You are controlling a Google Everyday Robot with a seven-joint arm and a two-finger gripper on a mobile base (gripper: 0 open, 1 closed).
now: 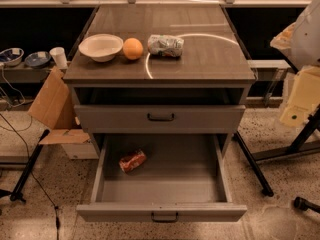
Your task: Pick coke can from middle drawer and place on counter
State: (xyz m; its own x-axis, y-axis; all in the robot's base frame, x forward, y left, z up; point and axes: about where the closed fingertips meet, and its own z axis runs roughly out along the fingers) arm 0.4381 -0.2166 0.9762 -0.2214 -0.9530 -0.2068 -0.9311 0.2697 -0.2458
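Note:
The coke can (pixel 132 160) lies on its side in the back left part of the open middle drawer (pixel 162 189), which is pulled far out toward me. The drawer's front panel carries a small black bar handle (pixel 165 217). The counter (pixel 200 49) is the wood-grain cabinet top above, with a thin pale curved line across it. My gripper is in view. Its white rounded body (pixel 306 31) shows at the right edge, well away from the can.
On the counter stand a white bowl (pixel 101 46), an orange (pixel 132 48) and a shiny white-and-green packet (pixel 165 45). A slightly open drawer (pixel 160 118) sits above the wide-open one. A cardboard box (pixel 52 106) is at the left, black stand legs (pixel 252 164) and my gripper's pale yellow fingers (pixel 300 101) at the right.

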